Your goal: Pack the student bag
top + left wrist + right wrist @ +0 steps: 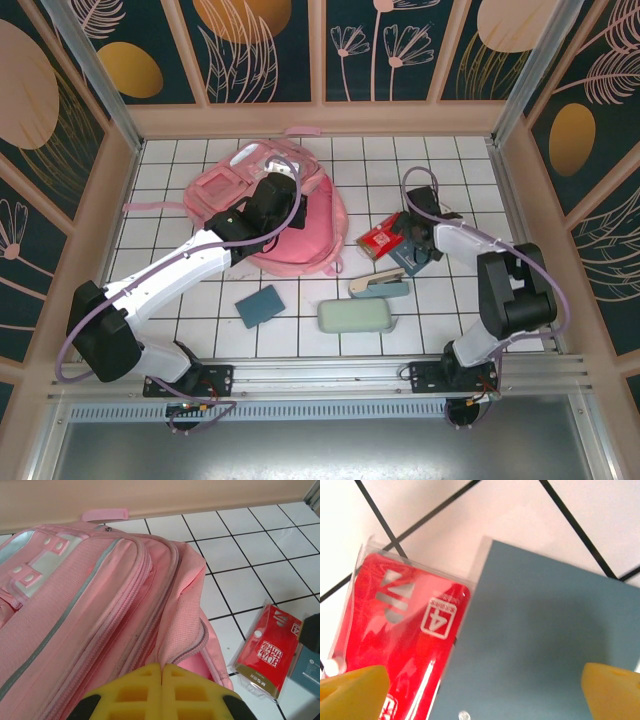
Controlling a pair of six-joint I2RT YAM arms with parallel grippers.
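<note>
White-tiled counter [450, 170] walled by floral panels carries everything. On its far left part lies the student bag [215, 190], flat with its front pockets up. The bag's main compartment is unzipped and wide open; whether anything is inside cannot be told. The left gripper [285, 188] holds up the bag's front flap, the pink fabric pinched between its jaws.

To the bag's right, near it, lies a red packet [378, 238], with a blue-grey box [545, 640] touching it. The right gripper [480, 695] hovers close over these two, jaws wide apart, holding nothing. Nearer the arms lie a cream-and-teal stapler [378, 287], a pale green case [356, 317] and a small dark teal card [260, 305].

With all five things outside the bag, packing looks barely started: the bag is held wide open, and each item must go in.
</note>
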